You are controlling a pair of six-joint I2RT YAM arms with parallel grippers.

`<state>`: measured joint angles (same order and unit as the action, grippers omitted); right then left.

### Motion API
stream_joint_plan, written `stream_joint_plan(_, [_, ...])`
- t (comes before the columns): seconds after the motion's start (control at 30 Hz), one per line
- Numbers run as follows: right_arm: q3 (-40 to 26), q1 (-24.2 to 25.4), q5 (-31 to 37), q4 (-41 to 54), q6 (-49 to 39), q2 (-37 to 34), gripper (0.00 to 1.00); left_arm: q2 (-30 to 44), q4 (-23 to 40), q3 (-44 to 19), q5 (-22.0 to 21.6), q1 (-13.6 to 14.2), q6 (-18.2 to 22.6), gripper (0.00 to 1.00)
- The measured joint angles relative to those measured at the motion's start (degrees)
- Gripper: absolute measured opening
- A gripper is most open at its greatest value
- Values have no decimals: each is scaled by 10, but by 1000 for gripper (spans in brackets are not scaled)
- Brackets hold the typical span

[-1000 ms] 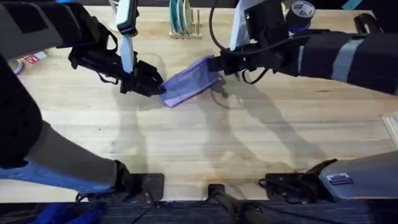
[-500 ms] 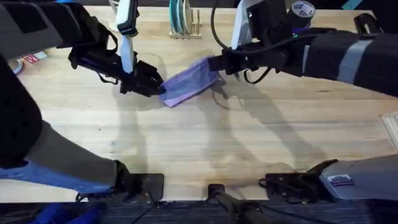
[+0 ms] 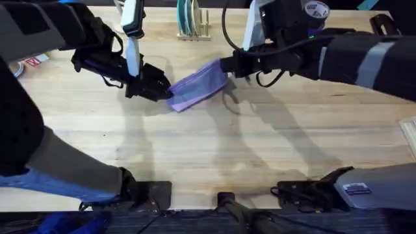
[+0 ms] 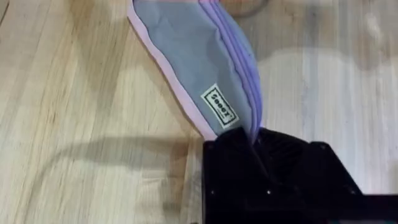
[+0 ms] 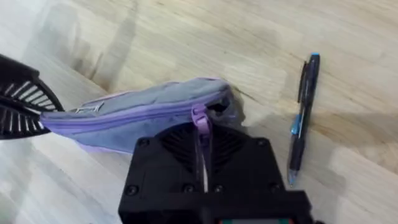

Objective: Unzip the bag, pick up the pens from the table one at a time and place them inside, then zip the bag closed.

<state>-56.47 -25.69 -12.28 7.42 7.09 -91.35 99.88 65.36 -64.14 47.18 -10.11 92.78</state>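
Bag (image 3: 198, 86) on plank-striped table (image 3: 214, 156)

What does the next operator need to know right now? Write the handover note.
Left end effector: shut on one end of the bag, pinning it.
Right end effector: shut on the zipper pull at the bag's other end.
A dark pen lies on the table beside the bag, at its right-arm end.
Done: both ends gripped. How far the zip is open is unclear.
Left: finish unzipping, load pens, zip closed.
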Motion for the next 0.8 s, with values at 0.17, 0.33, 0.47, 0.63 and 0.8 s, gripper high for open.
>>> stream_joint_plan(0.17, [1,0,0,1,0,5,33,0,0,0,-1,0,0,43])
stream_joint_plan(0.33, [1,0,0,3,0,9,31,0,2,0,-1,0,0,43])
stream_joint_plan(0.47, [1,0,0,3,0,9,31,0,2,0,-1,0,0,43])
stream_joint_plan(0.63, [2,0,0,4,0,18,31,0,2,0,-3,0,0,43])
stream_joint_plan(0.8, [3,0,-10,3,0,55,31,0,2,0,-2,0,0,44])
